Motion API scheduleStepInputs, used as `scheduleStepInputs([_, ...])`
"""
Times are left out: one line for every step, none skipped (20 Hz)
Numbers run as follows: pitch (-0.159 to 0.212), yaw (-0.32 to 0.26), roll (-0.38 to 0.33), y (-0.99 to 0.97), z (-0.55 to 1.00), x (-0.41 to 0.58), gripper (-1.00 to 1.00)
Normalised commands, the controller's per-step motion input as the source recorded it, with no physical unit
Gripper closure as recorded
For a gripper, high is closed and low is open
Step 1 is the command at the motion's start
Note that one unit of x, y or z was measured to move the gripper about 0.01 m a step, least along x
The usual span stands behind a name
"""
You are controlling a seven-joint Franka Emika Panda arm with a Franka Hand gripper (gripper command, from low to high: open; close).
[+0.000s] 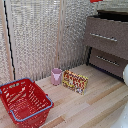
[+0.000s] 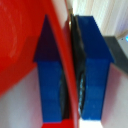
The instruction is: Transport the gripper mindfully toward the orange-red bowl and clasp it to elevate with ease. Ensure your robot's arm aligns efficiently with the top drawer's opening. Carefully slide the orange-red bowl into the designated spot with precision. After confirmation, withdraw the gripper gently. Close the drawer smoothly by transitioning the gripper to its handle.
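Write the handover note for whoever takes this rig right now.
Gripper: shut on the rim of the orange-red bowl, seen in the wrist view; in the exterior view only a red sliver shows at the top edge.
Top drawer: open, handle untouched.
Done: bowl grasped and lifted.
Left: lower bowl into the drawer, release, withdraw, push drawer shut.
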Motion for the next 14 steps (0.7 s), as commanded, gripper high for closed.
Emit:
scheduleStepInputs([0.023, -0.213, 0.0, -0.59, 0.19, 0.0, 1.0])
scheduleStepInputs([0.019, -0.214, -0.001, -0.58, 0.18, 0.0, 1.0])
scheduleStepInputs([0.02, -0.209, -0.001, -0.6, 0.18, 0.0, 1.0])
scheduleStepInputs([0.026, -0.199, 0.0, -0.62, 0.15, 0.0, 1.0])
scheduleStepInputs([0.02, -0.193, 0.0, -0.64, 0.13, 0.0, 1.0])
scheduleStepInputs([0.008, -0.184, 0.0, -0.67, 0.09, 0.0, 1.0])
scheduleStepInputs([0.0, -0.18, 0.0, -0.68, 0.07, 0.0, 1.0])
scheduleStepInputs([0.0, -0.17, 0.0, -0.65, 0.07, 0.0, 1.0])
scheduleStepInputs([0.0, -0.161, 0.0, -0.61, 0.02, 0.0, 1.0])
scheduleStepInputs([0.0, -0.166, 0.0, -0.58, 0.03, 0.0, 1.0])
scheduleStepInputs([0.0, -0.168, 0.0, -0.54, 0.02, 0.0, 1.0])
scheduleStepInputs([0.0, -0.155, 0.0, -0.47, 0.0, 0.0, 1.0])
scheduleStepInputs([0.0, -0.15, 0.0, -0.4, 0.0, 0.0, 1.0])
scheduleStepInputs([0.0, -0.132, 0.0, -0.29, 0.0, 0.0, 1.0])
